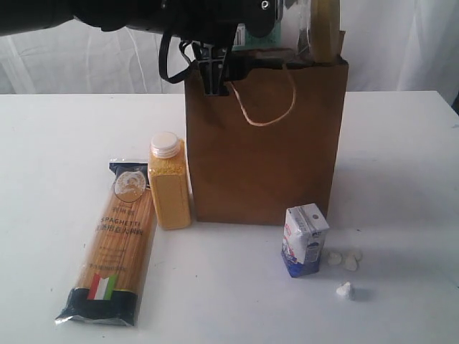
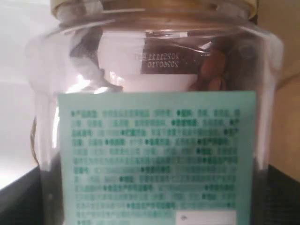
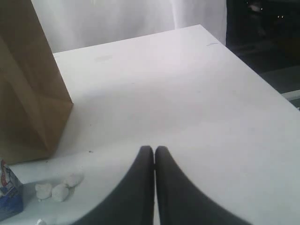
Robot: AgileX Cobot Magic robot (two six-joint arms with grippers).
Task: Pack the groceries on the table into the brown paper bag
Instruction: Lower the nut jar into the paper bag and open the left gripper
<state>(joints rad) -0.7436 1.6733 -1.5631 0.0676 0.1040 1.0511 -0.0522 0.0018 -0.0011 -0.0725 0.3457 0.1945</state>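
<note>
The brown paper bag (image 1: 265, 143) stands upright at the middle back of the table (image 1: 401, 179). My left gripper (image 1: 283, 27) holds the gold-lidded clear jar (image 1: 321, 29), which is tipped on its side over the bag's mouth; the jar's green label (image 2: 154, 150) fills the left wrist view. The spaghetti packet (image 1: 115, 244) lies flat at the front left. Beside it, against the bag, stands the yellow-grain bottle (image 1: 169, 183). The small white-blue carton (image 1: 304, 240) stands in front of the bag. My right gripper (image 3: 154, 149) is shut and empty over bare table right of the bag (image 3: 28, 93).
A few small white lumps (image 1: 344, 259) lie right of the carton, and another (image 1: 345, 290) sits nearer the front edge; the lumps (image 3: 54, 190) also show in the right wrist view. A white curtain hangs behind the table. The table's right edge (image 3: 262, 79) drops off to dark floor.
</note>
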